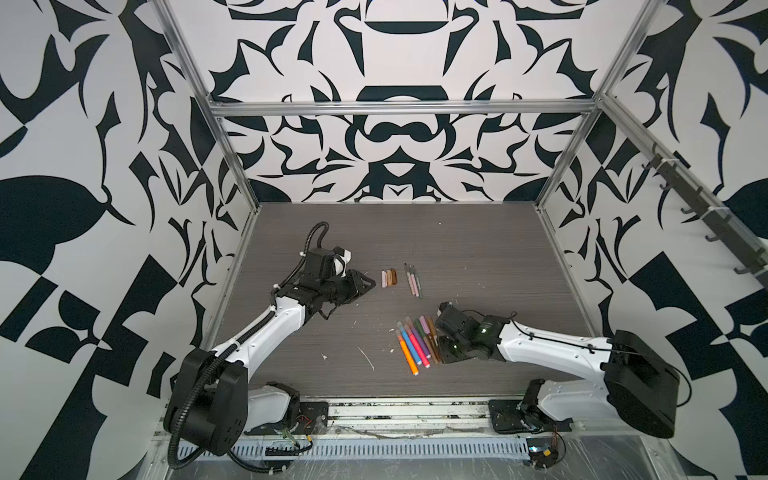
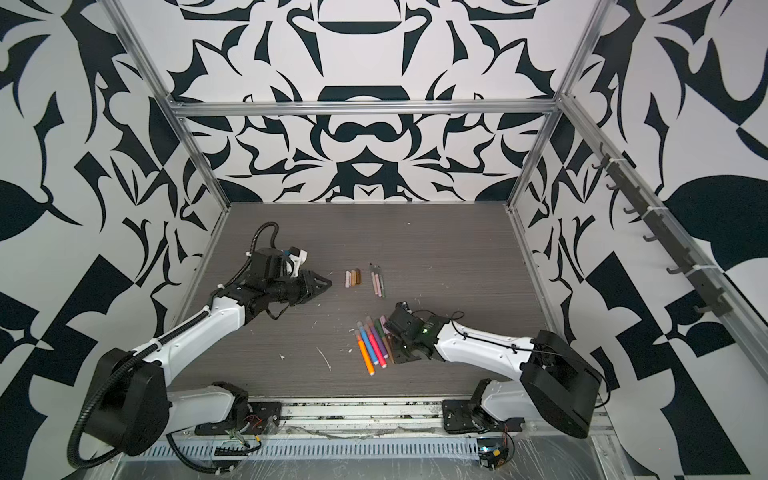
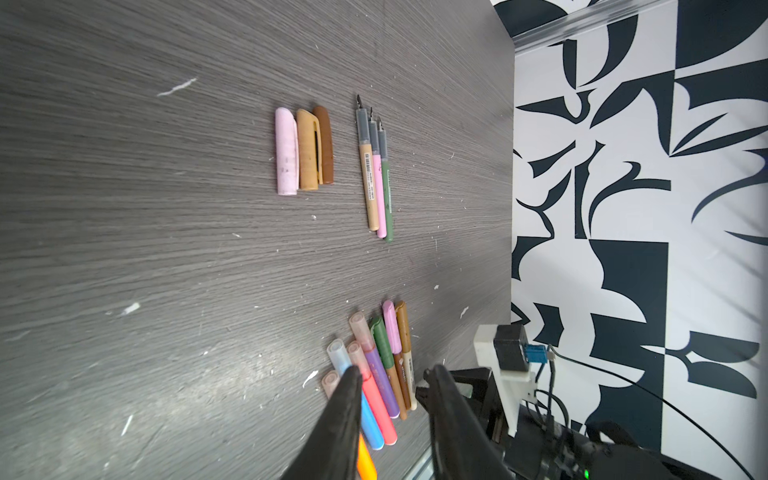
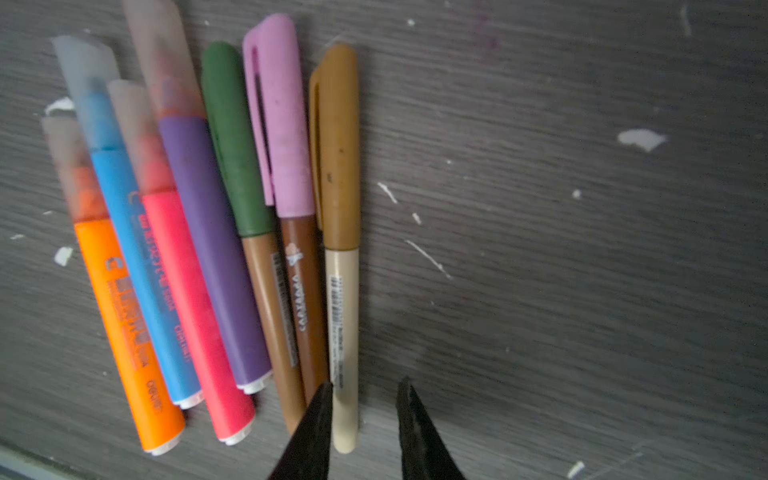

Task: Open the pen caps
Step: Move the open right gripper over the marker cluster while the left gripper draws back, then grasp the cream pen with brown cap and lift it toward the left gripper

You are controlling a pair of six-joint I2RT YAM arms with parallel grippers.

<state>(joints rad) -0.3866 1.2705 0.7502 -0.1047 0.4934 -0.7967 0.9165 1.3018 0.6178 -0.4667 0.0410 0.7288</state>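
The pen [image 4: 343, 332] looks light, stiff and slick: grip its cream barrel and pull the tan cap [image 4: 340, 145]. Both the left gripper [image 3: 395, 368] and right gripper [image 4: 365, 382] gape narrowly, empty.

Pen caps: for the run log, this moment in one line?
loose caps: three; capped pens: seven; right end effector: open at cream pen; left end effector: open, empty

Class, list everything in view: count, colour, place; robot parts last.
table: one, grey wood grain, under everything.
walls: three, black-and-white pattern, around the table.
loose caps: three, pale pink, tan, brown, together mid-table.
uncapped pens: three, tan, pink, green, beside the loose caps.
capped pens: seven, orange, blue, red-pink, purple, two brown, cream, by the right gripper.
white flecks: many, scattered on the table.
left gripper: one, black, open, near the loose caps.
right gripper: one, black, open, at the capped pens' tail ends.
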